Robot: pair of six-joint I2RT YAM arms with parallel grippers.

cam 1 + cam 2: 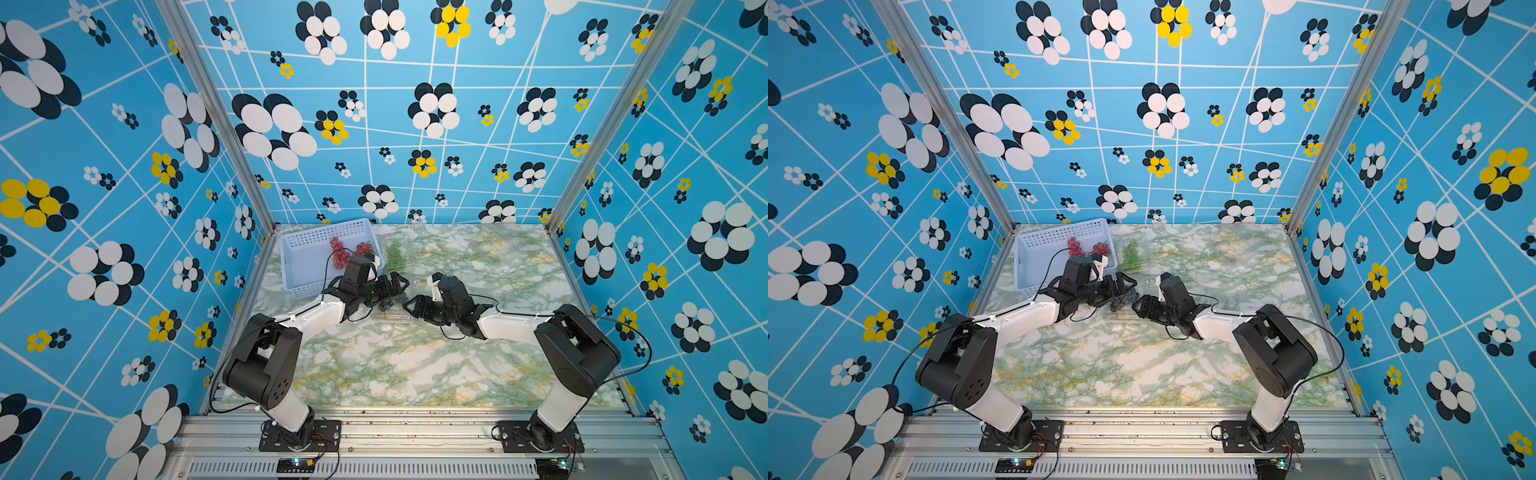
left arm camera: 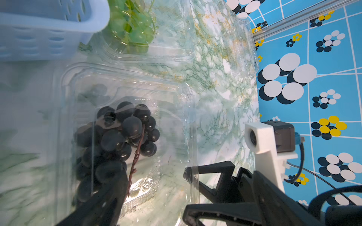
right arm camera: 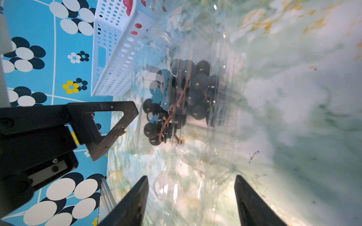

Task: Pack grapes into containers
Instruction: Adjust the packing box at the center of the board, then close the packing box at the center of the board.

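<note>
The right gripper [image 3: 191, 178] is spread wide astride the rim of the clear container [image 2: 176, 97]; the left gripper [image 1: 397, 286] is held fully open just beside the dark grapes [image 2: 121, 133] lying inside it. The basket [image 3: 113, 64] is set close by; bare tabletop [image 1: 415, 365] is seen nearer the arm bases.

The basket [image 1: 305, 270], left fingers [image 3: 105, 140] and right fingers [image 2: 213, 168] crowd the dark-grape container [image 2: 127, 82]; the near table [image 1: 415, 365] lies open.

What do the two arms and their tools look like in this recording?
The left arm and right arm match: white link shells, black joint housings, thin black cables alongside. The left tool and right tool have black triangular open-frame fingers, each with a white bracket carrying a camera.
</note>
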